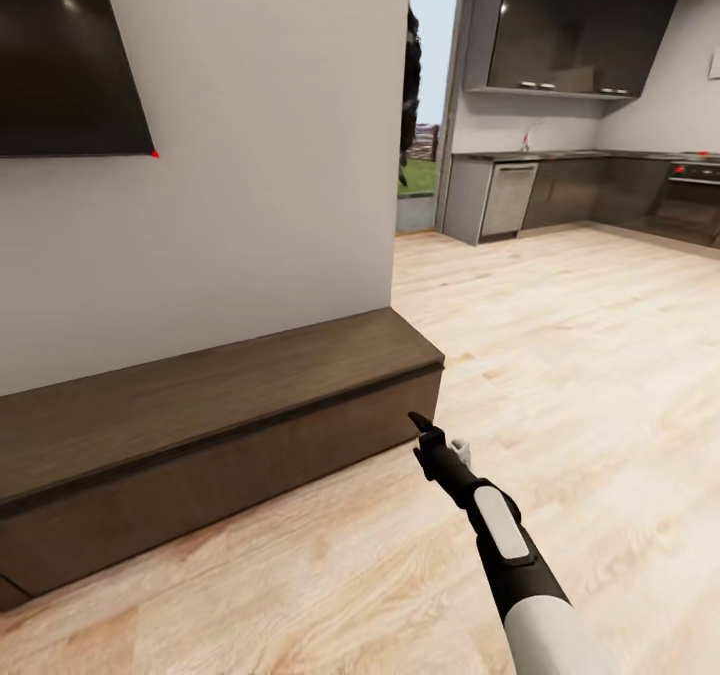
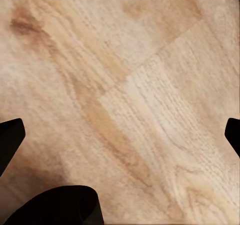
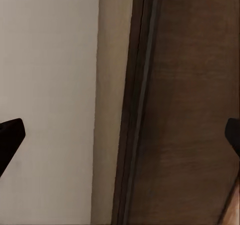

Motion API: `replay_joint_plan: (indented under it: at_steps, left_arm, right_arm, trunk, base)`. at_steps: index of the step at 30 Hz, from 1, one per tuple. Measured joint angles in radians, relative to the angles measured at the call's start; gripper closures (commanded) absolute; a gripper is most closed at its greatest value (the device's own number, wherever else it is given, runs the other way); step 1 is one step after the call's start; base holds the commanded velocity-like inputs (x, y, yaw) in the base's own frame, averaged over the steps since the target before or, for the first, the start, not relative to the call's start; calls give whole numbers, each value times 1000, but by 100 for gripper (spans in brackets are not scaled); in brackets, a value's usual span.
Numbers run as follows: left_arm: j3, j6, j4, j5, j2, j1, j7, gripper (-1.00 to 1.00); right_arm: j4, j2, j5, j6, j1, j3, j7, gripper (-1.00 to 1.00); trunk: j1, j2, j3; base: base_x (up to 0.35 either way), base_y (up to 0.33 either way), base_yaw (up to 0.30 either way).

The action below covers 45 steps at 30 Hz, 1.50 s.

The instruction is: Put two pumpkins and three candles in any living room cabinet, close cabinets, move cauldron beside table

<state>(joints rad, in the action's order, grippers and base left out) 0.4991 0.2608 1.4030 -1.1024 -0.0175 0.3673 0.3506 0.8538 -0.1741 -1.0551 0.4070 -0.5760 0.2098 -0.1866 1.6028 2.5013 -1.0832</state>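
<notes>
The cabinet (image 1: 200, 425) runs low along the wall under the TV (image 1: 70, 55), its fronts flush and shut. The right tool (image 1: 440, 442) reaches toward its near end, fingers spread wide with nothing between them. The left tool (image 2: 120, 135), also released, points at bare floor (image 2: 125, 85). To open a handleless front, I'd aim a fingertip squarely into the seam under the top and pull straight out.

Right arm (image 1: 500, 530) extends forward; right gripper (image 1: 432, 438) and left gripper (image 2: 120, 135) spread wide.
</notes>
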Motion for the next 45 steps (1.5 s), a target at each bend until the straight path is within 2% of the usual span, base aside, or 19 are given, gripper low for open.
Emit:
replay_joint_plan:
  at_steps: [6,8,12,14,16,17,18,22,30,34,37,38,41,45]
  left_arm:
    - [0,0,-3,0,-1,-1,-4,-100]
    - [-2,0,-2,-2,-3,-1,-4,-100]
    - [3,-1,15,-4,-3,-1,-10,-100]
    - [11,-1,48,-6,-3,-1,-12,-100]
    - [48,4,127,-13,-1,0,-15,-100]
    - [73,10,154,-16,5,-4,-19,-100]
    - [82,13,165,-17,7,-12,-20,-100]
    - [103,27,190,-19,20,-59,-22,-100]
    - [120,89,205,-23,98,-179,-26,-100]
    - [118,102,206,-23,104,-205,-39,-100]
    - [117,107,207,-23,102,-208,-83,-100]
    - [120,110,206,-23,98,-196,-154,-100]
    - [122,115,206,-23,96,-172,-239,-100]
    - [112,120,206,-21,95,-158,-289,-100]
  right_arm:
    - [-3,0,-30,-11,3,-2,-15,-100]
    - [-2,0,-53,-9,-1,-2,-13,-100]
    - [-2,0,-64,-9,-5,-1,-13,-100]
    - [0,0,-67,-8,-5,-1,-14,-100]
    - [5,0,-72,-7,-6,1,-15,-100]
    - [8,0,-77,-7,-6,2,-15,-100]
    - [9,0,-82,-7,-6,3,-15,-100]
    - [11,0,-100,-6,-6,1,-15,-100]
    - [10,0,-112,-6,-5,-1,-14,-100]
    - [11,0,-113,-6,-5,0,-14,-100]
    - [12,0,-113,-6,-6,-1,-14,-100]
    - [12,0,-113,-5,-7,-4,-16,-100]
    - [13,0,-112,-4,-8,-14,-18,-100]
    - [37,0,-112,-3,-7,-34,-21,-100]
  trunk:
    - [3,1,-23]
    - [4,2,-30]
    - [5,3,-45]
    - [6,3,-52]
    - [7,4,-60]
    - [8,4,-63]
    - [8,4,-67]
    - [10,5,-83]
    - [14,7,-113]
    - [15,8,-129]
    - [17,9,-141]
    - [17,9,-144]
    - [18,10,-156]
    - [20,11,-171]
  base:
    - [0,0,-6]
    - [0,0,-62]
    - [0,0,-35]
    - [0,0,-15]
    - [0,0,-7]
    - [0,0,-5]
    - [0,0,-4]
    - [0,0,-2]
    - [0,0,0]
    - [0,0,18]
    - [0,0,149]
    - [0,0,226]
    - [0,0,252]
    - [0,0,276]
